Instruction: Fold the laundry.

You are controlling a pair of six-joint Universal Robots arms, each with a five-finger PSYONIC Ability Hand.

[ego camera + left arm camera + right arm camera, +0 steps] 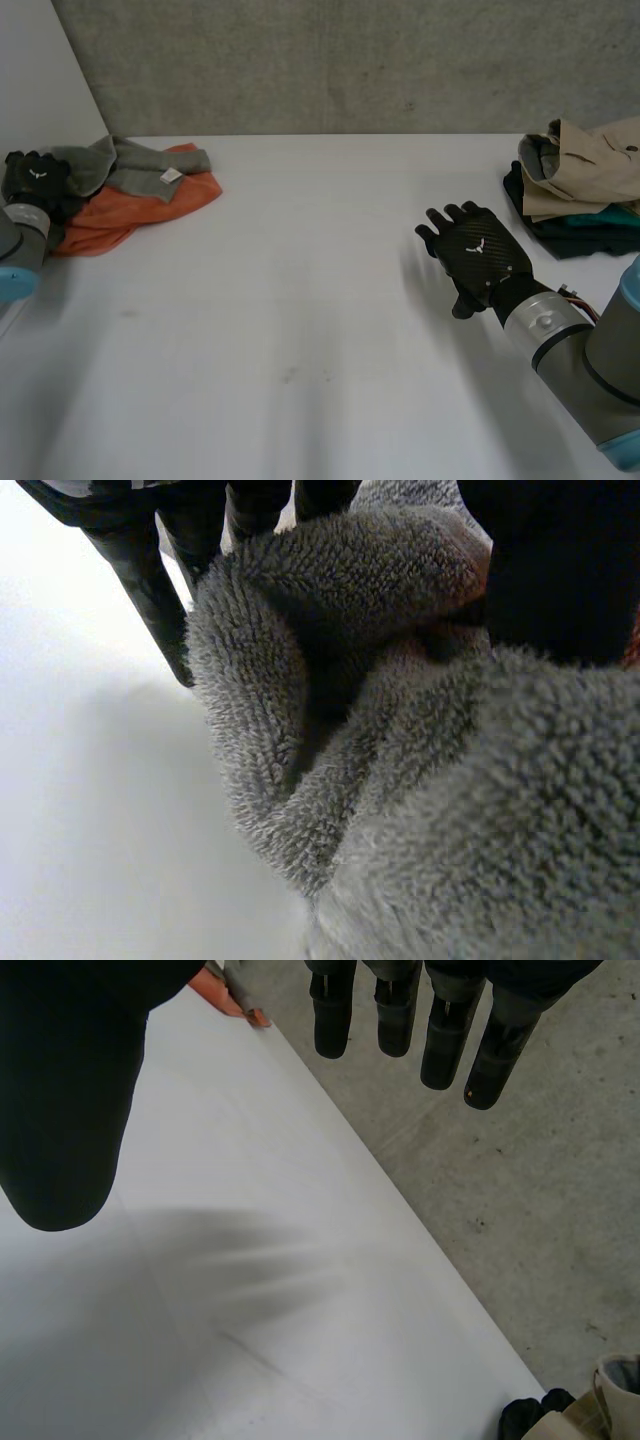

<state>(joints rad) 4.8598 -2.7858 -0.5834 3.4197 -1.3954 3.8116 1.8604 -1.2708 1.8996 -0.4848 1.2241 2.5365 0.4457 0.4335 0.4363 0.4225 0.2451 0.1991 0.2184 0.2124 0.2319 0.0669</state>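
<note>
1 wrist view shows left robot hand [560, 570] pinching grey towel [430, 810]; right robot hand [478, 255] hangs open.

The left hand [35, 178] and right hand [478, 255] are black with a carbon-weave shell, and each has a small white mark on its back. A silver-grey cuff [540, 322] with small screws joins the right one to a thick grey arm [600, 365] with a light-blue cap [630, 290].
</note>
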